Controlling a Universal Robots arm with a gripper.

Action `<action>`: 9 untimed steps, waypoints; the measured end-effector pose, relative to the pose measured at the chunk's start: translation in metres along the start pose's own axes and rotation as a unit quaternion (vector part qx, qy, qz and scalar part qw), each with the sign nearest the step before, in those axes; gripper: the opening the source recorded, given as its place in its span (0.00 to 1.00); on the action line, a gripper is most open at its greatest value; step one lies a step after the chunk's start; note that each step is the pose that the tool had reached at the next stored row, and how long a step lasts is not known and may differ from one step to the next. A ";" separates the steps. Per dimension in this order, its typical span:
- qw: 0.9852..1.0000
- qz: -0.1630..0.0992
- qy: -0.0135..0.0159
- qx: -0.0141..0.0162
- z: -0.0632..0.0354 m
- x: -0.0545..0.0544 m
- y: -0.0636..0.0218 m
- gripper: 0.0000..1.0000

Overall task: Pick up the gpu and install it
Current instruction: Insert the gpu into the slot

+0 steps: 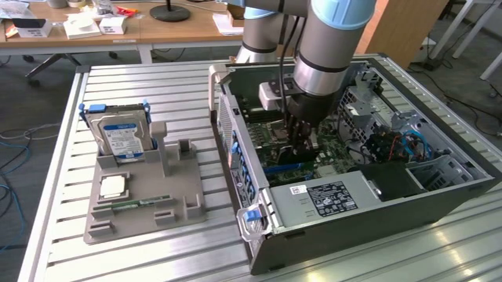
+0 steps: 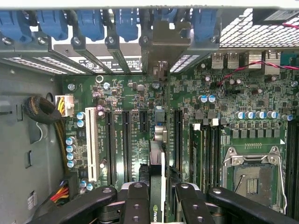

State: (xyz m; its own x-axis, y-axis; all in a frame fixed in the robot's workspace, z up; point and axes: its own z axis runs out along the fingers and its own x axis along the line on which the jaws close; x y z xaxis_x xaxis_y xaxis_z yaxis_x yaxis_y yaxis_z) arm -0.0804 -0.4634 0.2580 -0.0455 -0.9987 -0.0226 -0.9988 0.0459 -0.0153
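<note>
We're deep inside the open computer case [image 1: 368, 232] now, the arm reaching down over the motherboard [image 2: 219, 100], and the end effector [image 1: 302, 150] is closed on the gpu [image 2: 158, 156]. In the wrist view its two fingers [image 2: 137, 198] press on either face of the card, which stands on edge, upright, running away from the camera toward the back wall of the case. So the pick-up is done, we'd say: the card is off the worktop [image 1: 141, 88] and held low over the board. It sits in line with the long black slots [image 2: 125, 140], between two of them as we look along it, and a metal bracket [image 2: 164, 44] at its far end stands against the row of blue clips [image 2: 88, 23] at the rear openings. Whether the card's lower edge is pushed home into its slot we cannot tell; the fingers and the card itself hide that join. Our reading is that the install is under way and close, but not shown finished, since the grip is on the card. Out on the worktop, on the exterior view's left, the grey holder [image 1: 180, 214] keeps the hard drive [image 1: 119, 138] standing and the memory stick [image 1: 141, 204] lying flat, both well apart from the action.
</note>
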 end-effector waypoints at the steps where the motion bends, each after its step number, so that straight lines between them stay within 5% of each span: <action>1: 1.000 0.000 0.000 0.000 0.0000 0.000 0.0004 0.26; 9: 1.000 0.000 0.000 0.000 0.0000 0.000 0.0010 0.26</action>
State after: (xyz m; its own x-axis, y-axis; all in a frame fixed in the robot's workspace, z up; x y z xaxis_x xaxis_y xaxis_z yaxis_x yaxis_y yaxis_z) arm -0.0814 -0.4635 0.2580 -0.0454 -0.9987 -0.0225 -0.9988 0.0457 -0.0152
